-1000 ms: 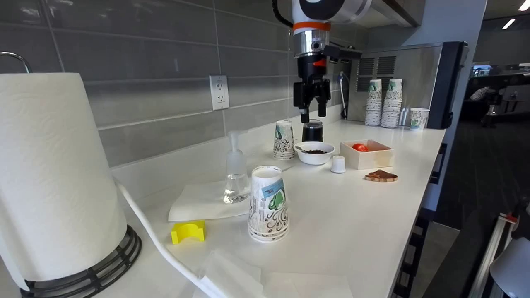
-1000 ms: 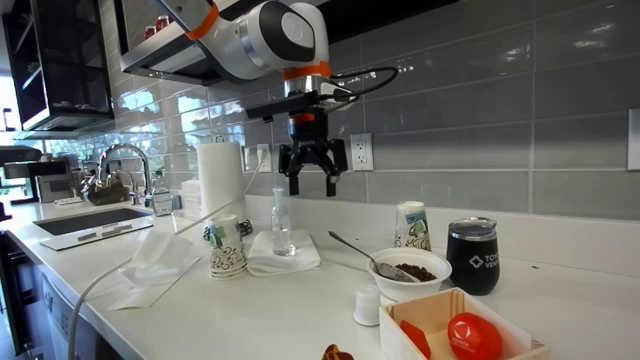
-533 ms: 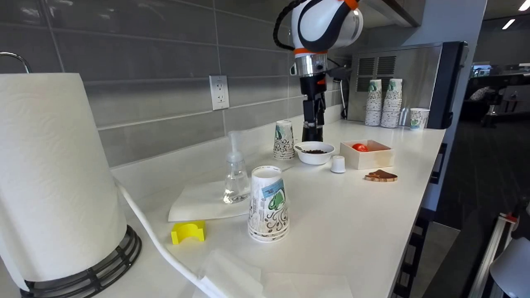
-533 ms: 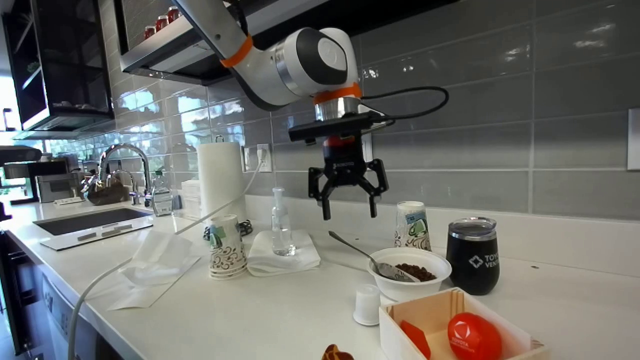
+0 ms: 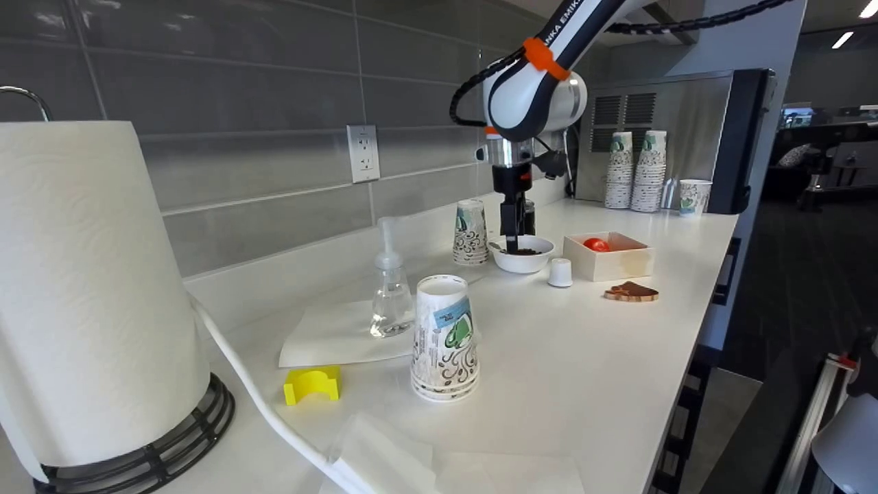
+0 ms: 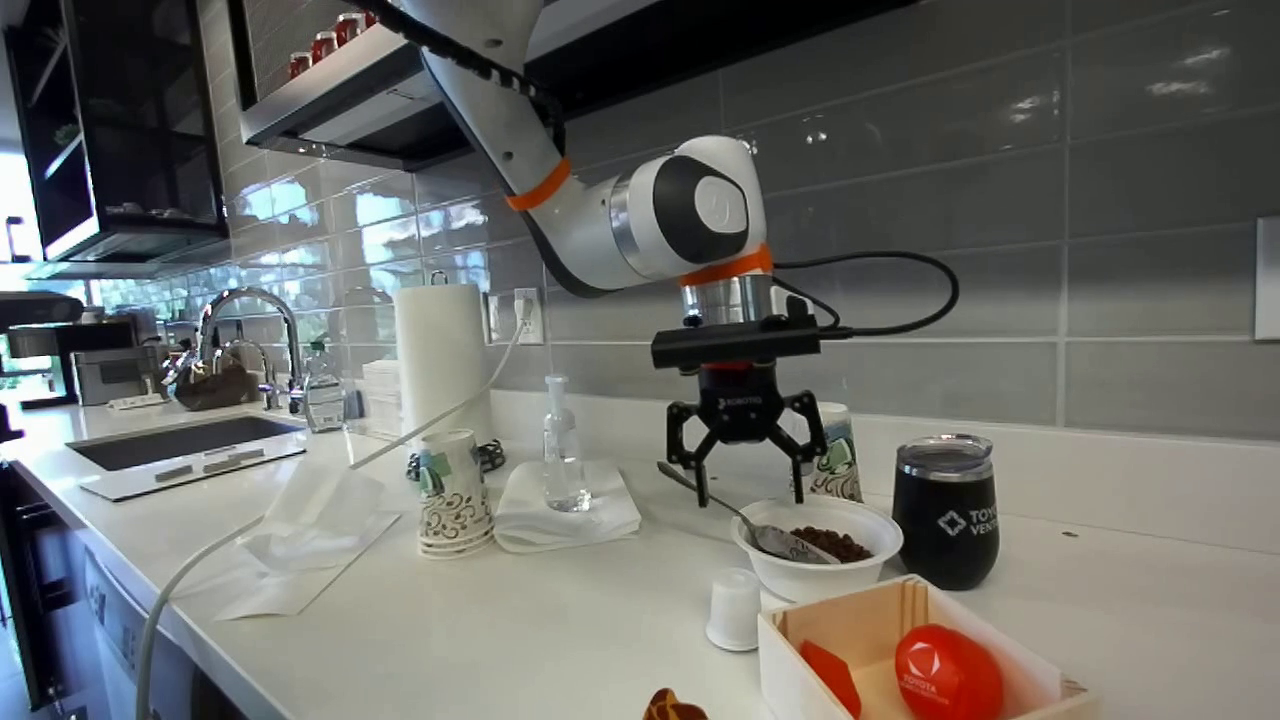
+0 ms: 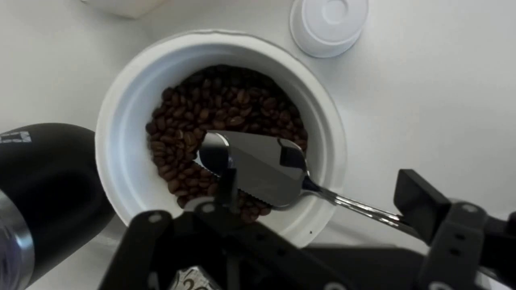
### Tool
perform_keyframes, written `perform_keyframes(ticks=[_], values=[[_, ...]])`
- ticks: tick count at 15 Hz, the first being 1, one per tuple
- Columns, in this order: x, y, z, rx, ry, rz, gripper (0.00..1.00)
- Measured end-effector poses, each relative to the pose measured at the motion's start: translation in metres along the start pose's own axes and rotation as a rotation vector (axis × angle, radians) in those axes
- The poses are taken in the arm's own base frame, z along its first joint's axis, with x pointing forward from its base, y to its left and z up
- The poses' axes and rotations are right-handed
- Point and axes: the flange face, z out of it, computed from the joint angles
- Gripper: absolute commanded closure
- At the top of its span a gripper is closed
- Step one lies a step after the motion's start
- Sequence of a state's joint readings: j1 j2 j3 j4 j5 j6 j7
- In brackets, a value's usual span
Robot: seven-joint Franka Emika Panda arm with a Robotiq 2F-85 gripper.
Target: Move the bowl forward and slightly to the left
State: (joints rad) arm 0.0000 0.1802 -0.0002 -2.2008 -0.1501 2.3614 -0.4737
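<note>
My gripper (image 6: 750, 498), lettered ROBOTIQ, is spread wide and holds nothing — one finger over the white bowl (image 6: 820, 580), one outside its rim. Just beside it, I read "TOYO" on the black tumbler (image 6: 945, 545).

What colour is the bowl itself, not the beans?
White; the bowl shows best in the wrist view.

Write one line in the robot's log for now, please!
gripper: open, near bowl | bowl: on counter, not gripped | inside: brown beans, metal utensil blade
</note>
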Motion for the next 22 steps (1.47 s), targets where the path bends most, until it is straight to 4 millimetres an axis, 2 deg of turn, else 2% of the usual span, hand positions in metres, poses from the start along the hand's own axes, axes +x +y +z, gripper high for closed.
perform_keyframes(ticks=[6, 13, 22], values=[[-0.003, 0.006, 0.029, 0.022, -0.027, 0.010, 0.00], [0.001, -0.004, 0.056, 0.055, -0.068, -0.047, 0.00], [0.005, -0.017, 0.064, 0.103, -0.139, -0.116, 0.00]])
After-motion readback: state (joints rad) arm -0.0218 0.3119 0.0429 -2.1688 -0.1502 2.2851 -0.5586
